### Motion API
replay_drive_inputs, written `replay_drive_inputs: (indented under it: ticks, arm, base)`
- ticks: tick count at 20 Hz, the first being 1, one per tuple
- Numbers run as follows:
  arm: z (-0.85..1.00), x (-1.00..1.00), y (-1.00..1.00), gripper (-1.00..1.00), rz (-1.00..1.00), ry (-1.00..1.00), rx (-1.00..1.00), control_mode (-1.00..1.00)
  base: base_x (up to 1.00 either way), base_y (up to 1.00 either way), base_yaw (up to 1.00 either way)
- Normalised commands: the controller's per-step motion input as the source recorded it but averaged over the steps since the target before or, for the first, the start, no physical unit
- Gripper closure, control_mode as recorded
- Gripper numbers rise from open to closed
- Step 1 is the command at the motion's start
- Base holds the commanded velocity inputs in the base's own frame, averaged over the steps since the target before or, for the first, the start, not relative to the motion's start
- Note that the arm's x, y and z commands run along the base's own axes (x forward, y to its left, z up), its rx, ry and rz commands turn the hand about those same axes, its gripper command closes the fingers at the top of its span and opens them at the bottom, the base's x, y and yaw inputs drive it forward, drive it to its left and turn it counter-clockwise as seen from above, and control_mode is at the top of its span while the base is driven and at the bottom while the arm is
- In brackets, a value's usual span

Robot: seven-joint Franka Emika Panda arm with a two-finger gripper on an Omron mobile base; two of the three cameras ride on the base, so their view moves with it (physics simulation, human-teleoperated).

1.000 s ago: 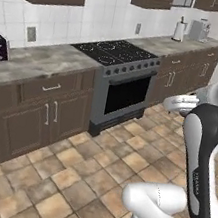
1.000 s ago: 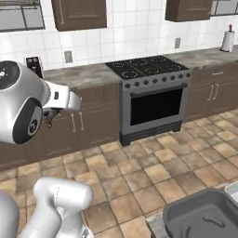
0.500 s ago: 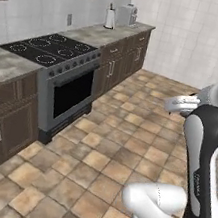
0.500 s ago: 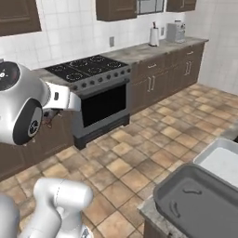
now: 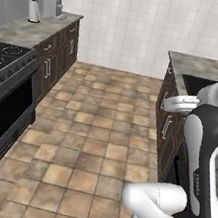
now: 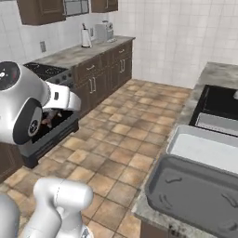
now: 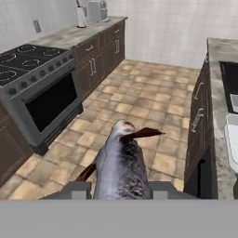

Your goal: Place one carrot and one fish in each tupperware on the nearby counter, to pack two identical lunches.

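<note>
A blackish-grey fish (image 7: 122,162) with reddish-brown fins sticks out between the fingers of my gripper (image 7: 121,188), which is shut on it. From the right base view the gripper (image 6: 48,119) hangs below my white arm, over the floor in front of the stove. Two tupperware trays lie on the counter to the right: the dark grey one (image 6: 195,197) nearest, the pale grey-white one (image 6: 204,149) just behind it. Both look bare inside. The carrot is out of view.
A black stove (image 6: 44,74) stands on the left with brown cabinets and a counter beside it, bearing a paper towel roll (image 6: 86,37) and a coffee maker (image 6: 105,30). A dark sink (image 6: 222,101) lies behind the trays. Tiled floor (image 5: 102,130) runs open between both counters.
The whole picture has swung: the base has turned, so the stove slid to the left and the counter with the trays and sink came into view. The fish stays in the gripper.
</note>
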Motion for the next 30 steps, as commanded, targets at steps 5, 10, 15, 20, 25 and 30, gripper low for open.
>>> replay_drive_inputs:
  ticks: [5,10,15,20,25,30]
  arm:
    - [0.00,0.00,0.00,1.00,0.00,0.00,0.00,1.00]
    - [0.00,0.00,0.00,1.00,0.00,0.00,0.00,1.00]
    - [0.00,0.00,0.00,1.00,0.00,0.00,0.00,1.00]
    - [0.00,0.00,0.00,1.00,0.00,0.00,0.00,1.00]
    - [0.00,0.00,0.00,1.00,0.00,0.00,0.00,1.00]
    - [0.00,0.00,0.00,1.00,0.00,0.00,0.00,1.00]
  base:
    - [0.09,0.29,-0.53]
    - [0.00,0.53,-0.52]
    - [0.00,0.79,-0.53]
    - [0.00,0.70,-0.56]
    - [0.09,0.19,-0.59]
    - [0.37,0.18,-0.63]
